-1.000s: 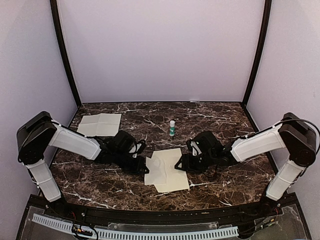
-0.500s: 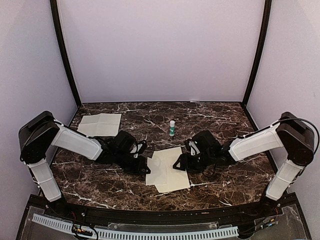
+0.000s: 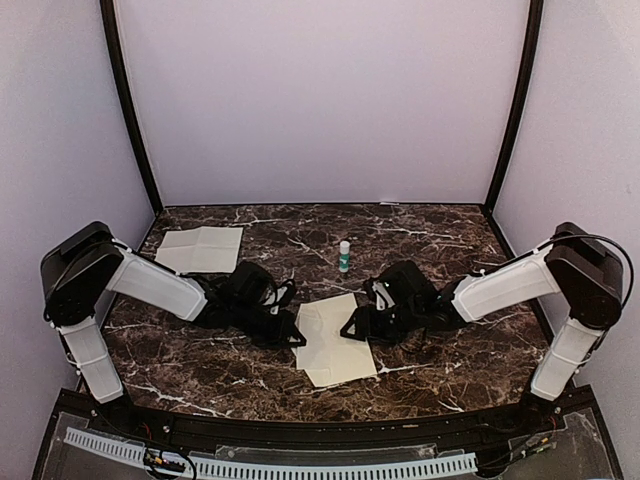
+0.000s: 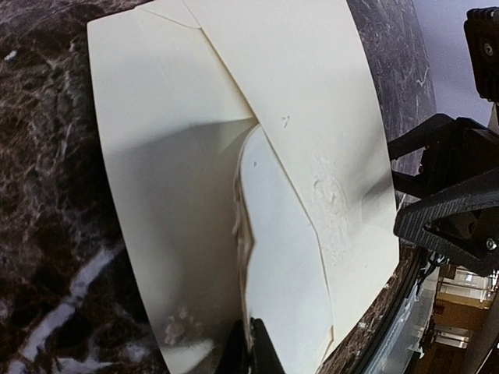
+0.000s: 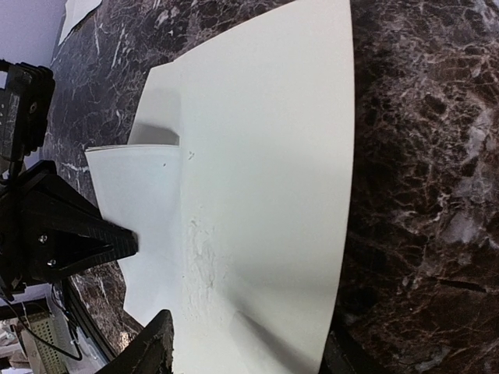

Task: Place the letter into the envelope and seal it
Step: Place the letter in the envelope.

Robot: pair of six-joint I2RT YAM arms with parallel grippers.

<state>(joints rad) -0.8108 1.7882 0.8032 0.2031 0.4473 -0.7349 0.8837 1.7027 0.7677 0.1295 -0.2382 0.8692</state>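
Left claw (image 3: 296, 338) is pressed together on the left edge of the letter (image 3: 332, 352), probably to slide it into the envelope. Right claw (image 3: 352, 330), spread, straddles the envelope's right edge, apparently steadying it on the bench (image 3: 450, 365). Behind stands a glue stick (image 3: 344, 256). Far left lies another sheet; the letter is partly inside.

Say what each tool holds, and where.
Left tool pinches the letter at its left edge; right tool straddles the envelope's right edge, hold unclear.
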